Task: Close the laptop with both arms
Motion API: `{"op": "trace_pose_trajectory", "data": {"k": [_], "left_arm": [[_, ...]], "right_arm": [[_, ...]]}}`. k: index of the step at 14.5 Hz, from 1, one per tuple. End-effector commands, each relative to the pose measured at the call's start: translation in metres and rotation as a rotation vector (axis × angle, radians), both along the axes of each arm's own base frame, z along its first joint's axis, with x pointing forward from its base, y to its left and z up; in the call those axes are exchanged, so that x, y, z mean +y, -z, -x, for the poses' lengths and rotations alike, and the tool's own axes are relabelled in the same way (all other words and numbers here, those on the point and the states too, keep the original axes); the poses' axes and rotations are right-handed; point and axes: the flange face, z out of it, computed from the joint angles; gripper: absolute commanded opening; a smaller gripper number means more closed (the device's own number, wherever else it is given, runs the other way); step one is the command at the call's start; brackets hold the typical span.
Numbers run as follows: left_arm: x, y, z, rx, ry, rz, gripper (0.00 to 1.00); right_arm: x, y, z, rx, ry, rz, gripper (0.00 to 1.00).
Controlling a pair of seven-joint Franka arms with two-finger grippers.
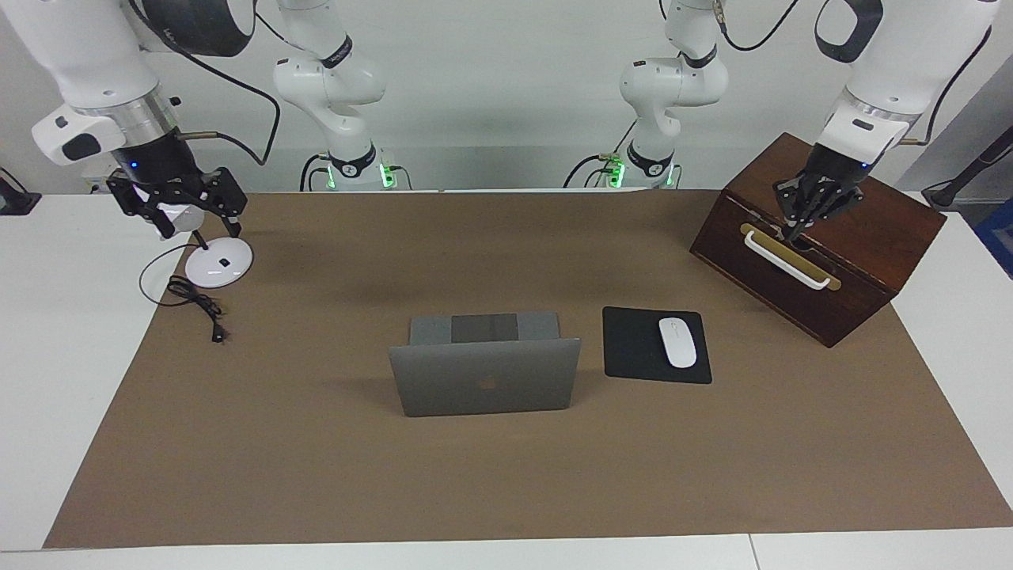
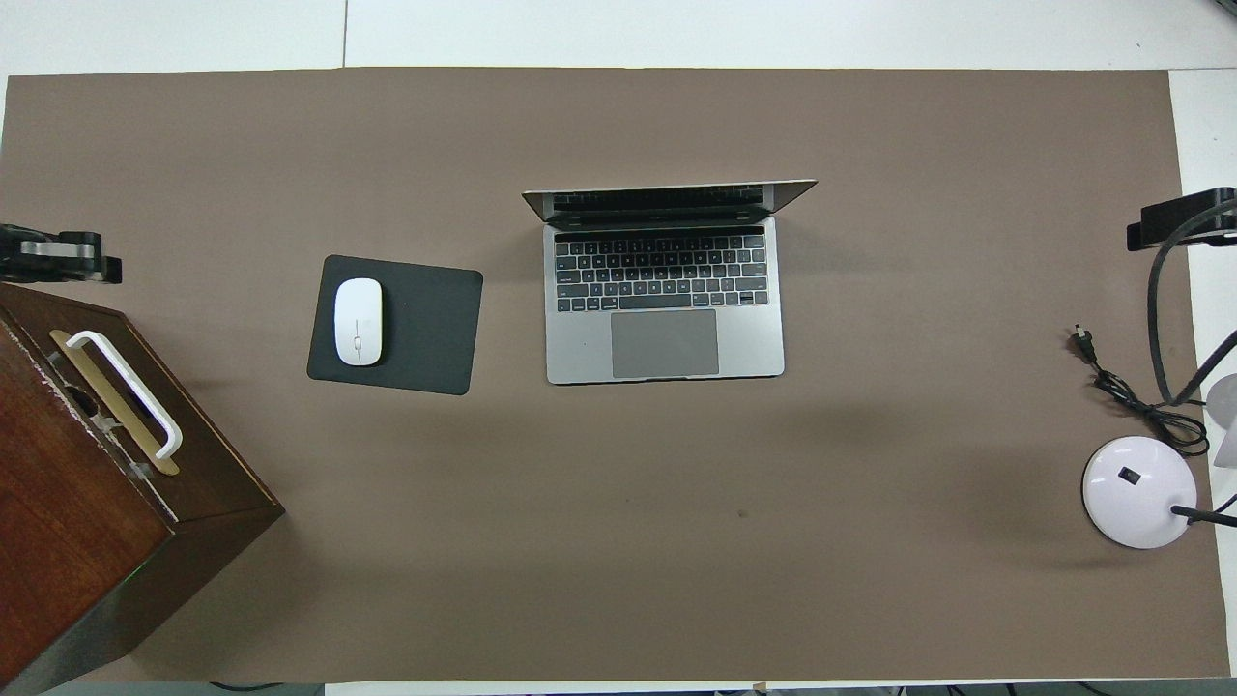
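Pincers hang apart from open, rounded, silver-grey metal laptop.

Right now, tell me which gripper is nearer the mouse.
Left. The left gripper is over the wooden box, at the mouse's end of the table. The right gripper is over the lamp base at the right arm's end, with the laptop between.

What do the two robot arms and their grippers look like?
Both arms, the left arm and the right arm, are glossy white with rounded segments, dark bands at the joints and black cables. Each ends in a silver ring and a small black gripper: left gripper, right gripper.
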Motion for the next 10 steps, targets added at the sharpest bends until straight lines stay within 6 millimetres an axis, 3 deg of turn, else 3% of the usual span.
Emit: {"op": "trace_pose_trajectory", "data": {"k": [1, 3, 6, 9, 10], "left_arm": [[-0.021, 0.028, 0.027, -0.073, 0.013, 0.038, 0.00], [-0.039, 0.054, 0.047, -0.131, 0.034, 0.055, 0.00], [-0.058, 0.079, 0.069, -0.168, 0.067, 0.066, 0.00], [-0.083, 0.099, 0.079, -0.196, 0.108, 0.072, 0.00], [-0.090, 0.106, 0.082, -0.208, 0.109, 0.077, 0.00]], "right_arm": [[0.008, -0.001, -0.005, -0.011, 0.045, -0.011, 1.00], [0.014, -0.002, -0.005, -0.014, 0.098, -0.012, 0.95], [0.053, -0.001, -0.006, -0.013, 0.141, -0.012, 0.53], [0.095, -0.003, -0.005, -0.021, 0.213, -0.024, 0.01], [0.110, -0.004, -0.007, -0.036, 0.239, -0.033, 0.00]]}}
